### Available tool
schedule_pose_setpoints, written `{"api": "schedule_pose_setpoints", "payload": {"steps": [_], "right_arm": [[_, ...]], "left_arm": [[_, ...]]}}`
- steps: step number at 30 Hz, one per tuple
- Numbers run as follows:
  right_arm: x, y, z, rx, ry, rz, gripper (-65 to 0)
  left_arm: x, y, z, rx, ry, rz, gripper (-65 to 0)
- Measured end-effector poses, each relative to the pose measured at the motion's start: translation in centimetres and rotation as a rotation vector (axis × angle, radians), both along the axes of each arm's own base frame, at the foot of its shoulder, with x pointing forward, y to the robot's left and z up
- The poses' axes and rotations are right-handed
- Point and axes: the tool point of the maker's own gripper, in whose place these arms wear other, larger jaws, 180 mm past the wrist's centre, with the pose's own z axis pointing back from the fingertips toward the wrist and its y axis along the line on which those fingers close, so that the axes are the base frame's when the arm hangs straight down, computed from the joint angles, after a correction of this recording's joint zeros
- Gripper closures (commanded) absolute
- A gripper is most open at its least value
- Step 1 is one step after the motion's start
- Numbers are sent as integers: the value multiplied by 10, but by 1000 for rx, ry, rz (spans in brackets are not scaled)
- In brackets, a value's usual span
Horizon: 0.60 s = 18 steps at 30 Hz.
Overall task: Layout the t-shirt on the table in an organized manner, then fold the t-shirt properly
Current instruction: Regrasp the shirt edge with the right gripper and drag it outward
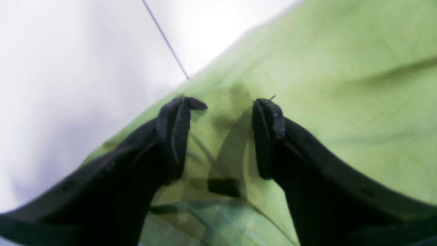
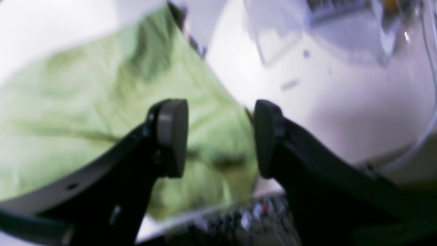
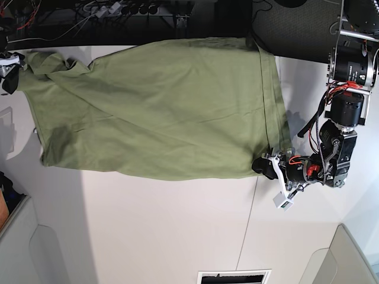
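T-shirt (image 3: 160,106), no legible writing

A bunch of wires (image 3: 112,9) and plugs lies in the dark strip along the far side. A white vent with slots (image 3: 233,277) sits at the near edge. Two pale grey tubs show, one in the left corner (image 3: 23,248) and one in the right corner (image 3: 349,260).
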Motion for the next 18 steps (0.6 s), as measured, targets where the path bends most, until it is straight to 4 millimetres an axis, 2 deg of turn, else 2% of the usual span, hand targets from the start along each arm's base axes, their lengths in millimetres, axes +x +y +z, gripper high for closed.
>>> {"api": "schedule_pose_setpoints", "payload": {"steps": [5, 7, 10, 14, 18], "right_arm": [[38, 2, 26, -6, -134, 8, -308], [52, 4, 29, -22, -163, 14, -308], [74, 6, 8, -21, -113, 22, -308], [104, 12, -39, -12, -15, 80, -308], [127, 3, -75, -11, 65, 78, -308]], "left_arm": [[-1, 1, 0, 2, 8, -1, -330], [-3, -1, 0, -14, 20, 4, -330], [-8, -2, 1, -38, 54, 10, -330], [-9, -5, 3, -41, 61, 4, -330], [-10, -5, 3, -41, 65, 3, -330]]}}
